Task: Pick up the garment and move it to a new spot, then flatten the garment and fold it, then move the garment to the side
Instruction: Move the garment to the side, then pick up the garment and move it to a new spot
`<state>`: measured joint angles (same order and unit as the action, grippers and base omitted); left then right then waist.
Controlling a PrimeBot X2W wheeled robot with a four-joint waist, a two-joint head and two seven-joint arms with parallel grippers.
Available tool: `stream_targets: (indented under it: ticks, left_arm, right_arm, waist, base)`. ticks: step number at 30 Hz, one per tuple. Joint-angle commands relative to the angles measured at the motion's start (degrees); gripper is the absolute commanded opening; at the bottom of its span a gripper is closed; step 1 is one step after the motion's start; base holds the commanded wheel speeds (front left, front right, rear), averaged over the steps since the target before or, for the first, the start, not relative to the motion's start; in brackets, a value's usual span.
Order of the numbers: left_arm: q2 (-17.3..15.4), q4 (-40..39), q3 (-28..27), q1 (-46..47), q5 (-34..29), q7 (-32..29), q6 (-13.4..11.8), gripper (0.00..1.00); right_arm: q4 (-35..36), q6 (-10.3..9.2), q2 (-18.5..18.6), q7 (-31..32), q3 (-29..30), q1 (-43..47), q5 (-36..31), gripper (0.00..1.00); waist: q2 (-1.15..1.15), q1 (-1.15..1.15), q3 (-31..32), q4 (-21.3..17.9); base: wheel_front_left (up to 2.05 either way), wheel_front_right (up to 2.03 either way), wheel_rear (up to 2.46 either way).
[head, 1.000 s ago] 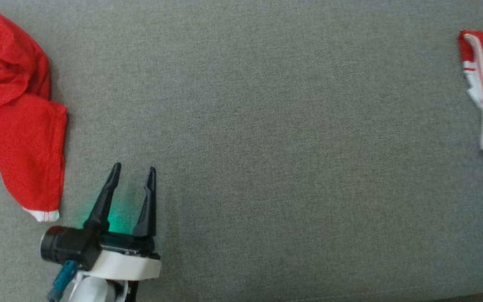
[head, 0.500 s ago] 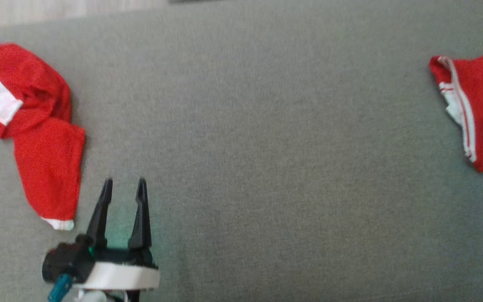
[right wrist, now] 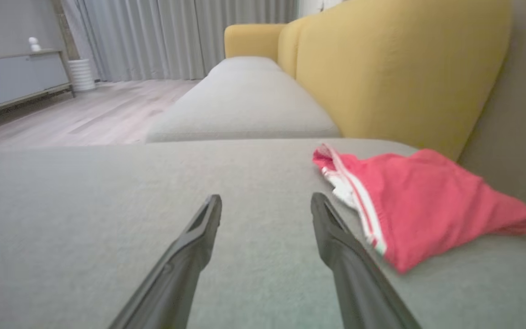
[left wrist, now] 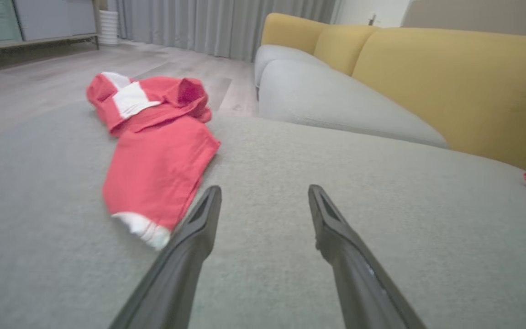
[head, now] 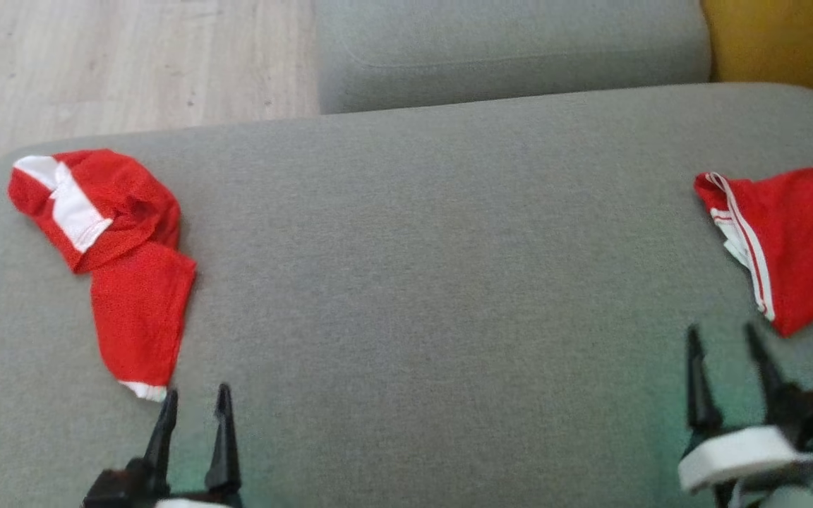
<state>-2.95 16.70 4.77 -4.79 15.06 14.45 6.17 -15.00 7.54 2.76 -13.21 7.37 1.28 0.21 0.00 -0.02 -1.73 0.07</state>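
- One red garment (head: 131, 282) lies at the far left of the grey sofa seat (head: 449, 282). Its top part is bunched up and has a white patch. A flat part runs down from there to a white hem.
- The left pincer (head: 196, 392) is at the bottom left, just beside that white hem. Its two dark fingers stand wide apart and have nothing between them. In the left wrist view, the left pincer (left wrist: 265, 189) points over the seat, with the red garment (left wrist: 158, 169) off to one side of it.
- Past the far edge of the seat there is a pale wood floor (head: 131, 63) on the left. A second grey cushion (head: 505, 49) is in the middle, and a yellow sofa back (head: 780, 42) is on the right.
- The right pincer (head: 722, 330) is at the bottom right. It is wide open too and holds nothing.
- The second red garment (head: 795, 247) lies at the far right of the seat, just beside the right pincer's tips, with a little grey showing between them. White stripes run along its left edge. In the right wrist view, the second red garment (right wrist: 427, 201) rests flat on the seat near the yellow back, next to the right pincer (right wrist: 266, 197).
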Motion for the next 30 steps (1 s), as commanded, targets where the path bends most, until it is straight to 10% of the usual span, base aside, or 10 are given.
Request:
stream_targets:
  ticks: [1, 30]
  left_arm:
    - [0.02, -0.60, -2.77, 0.92, -0.32, 0.55, -0.38, 1.00]
    - [0.07, -2.99, -3.14, -1.34, 3.34, 0.55, -0.87, 1.00]
  right_arm:
    - [0.63, -0.05, 0.28, -1.13, -2.59, -0.44, 0.92, 1.00]
    - [-2.28, -0.05, 0.12, -1.78, -15.86, -0.73, 3.52, 1.00]
  waist:
    - [0.00, 0.02, 0.53, 0.70]
    - [0.00, 0.02, 0.60, 21.55]
  base:
    - [0.00, 0.00, 0.00]
    - [0.00, 0.00, 0.00]
